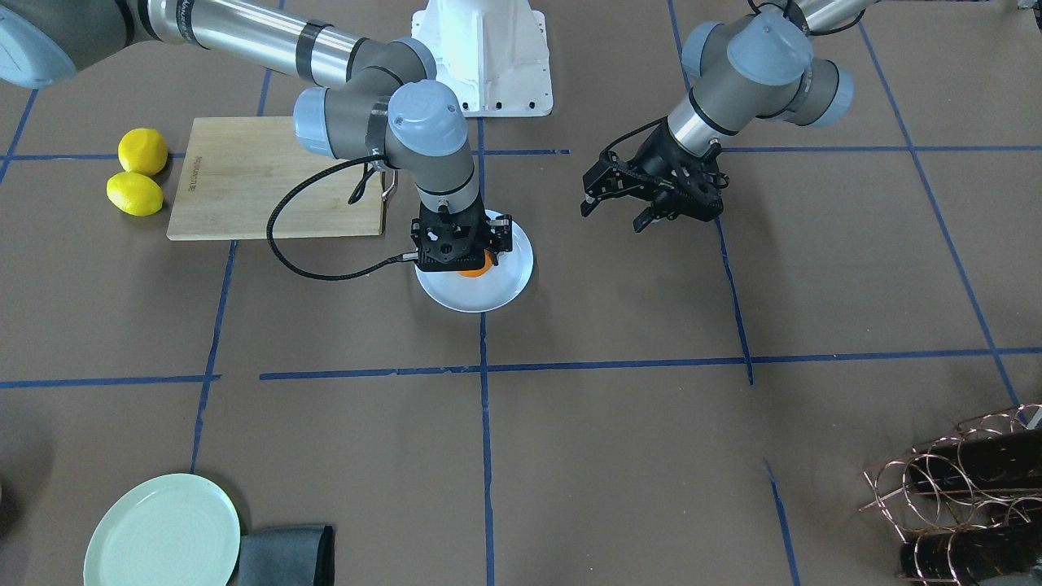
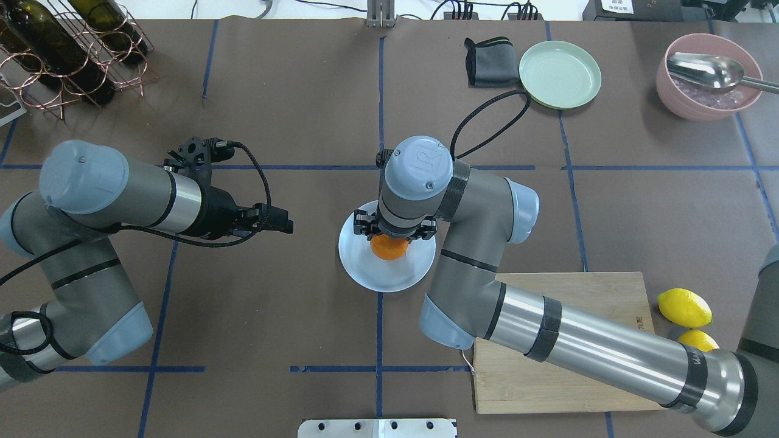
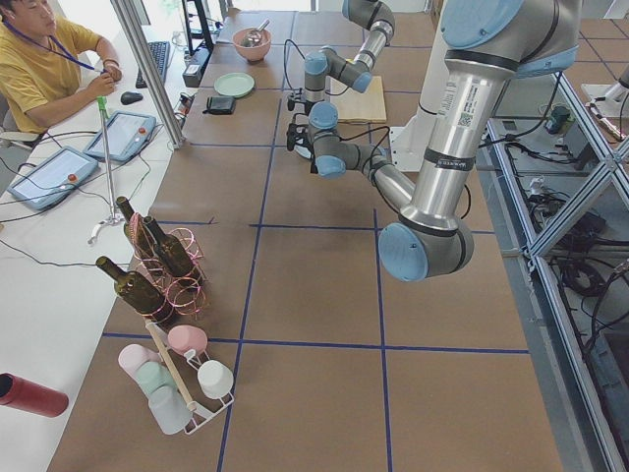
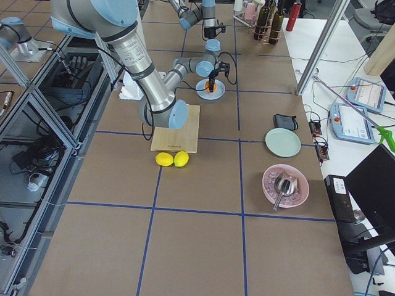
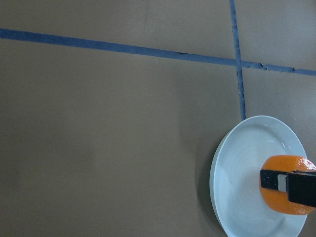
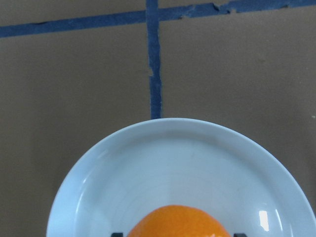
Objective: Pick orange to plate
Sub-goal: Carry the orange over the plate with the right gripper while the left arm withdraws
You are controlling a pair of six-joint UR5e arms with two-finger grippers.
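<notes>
Orange (image 2: 389,249) within the rim of the plate (image 2: 365,271), close to its middle, pinched across its widest part by the right gripper (image 2: 394,236), pointed straight down over the plate. One black finger (image 5: 290,183) flat against the fruit's flank in the left wrist view, its partner out of sight behind. Impossible to tell whether resting on the plate's floor or hanging just above it. Left gripper (image 1: 612,213) well off to the plate's side, fingers spread wide, holding nothing.

Probably light, and firm under a slightly giving peel, so little squeeze needed; too much likely to bruise or split the skin. Round and a little flattened, hence apt to roll toward the plate's raised rim if dropped off centre. Best held at the equator, pads on opposite flanks. Better let go low over the plate's middle.
</notes>
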